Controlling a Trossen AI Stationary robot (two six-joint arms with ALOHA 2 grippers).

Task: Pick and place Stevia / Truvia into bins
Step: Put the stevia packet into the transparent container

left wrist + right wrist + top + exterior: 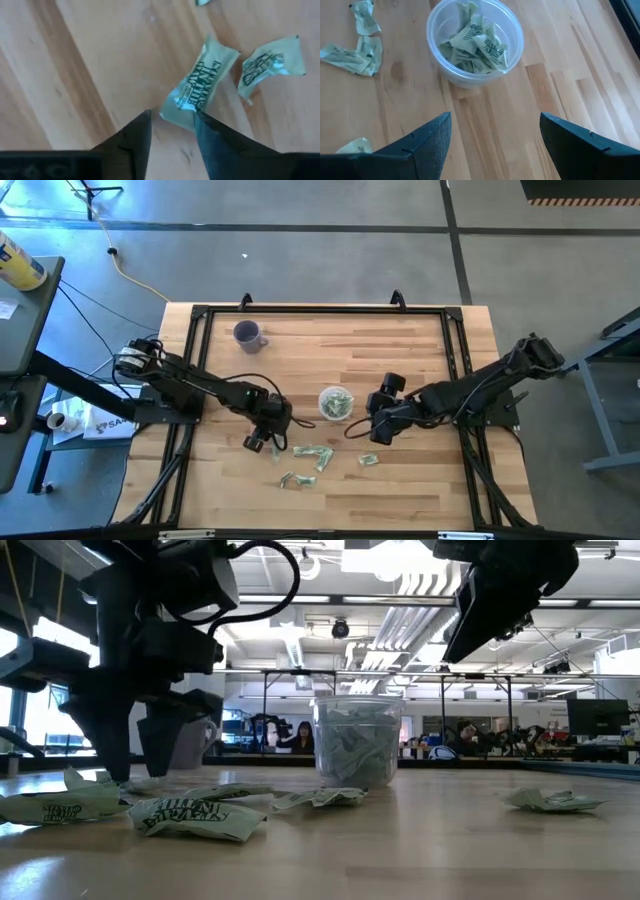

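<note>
Between left hand (172, 131) fingers, sachet (199, 90) end (table-level), cup (335, 402) nearby

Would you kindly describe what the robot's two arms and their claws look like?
Both arms are matte black, built of jointed tubular segments with black cables looping along them. The left claw and right claw each end in two dark, flat, wedge-shaped fingers. The left arm carries pale fittings near its base; the right arm looks uniformly dark.
</note>
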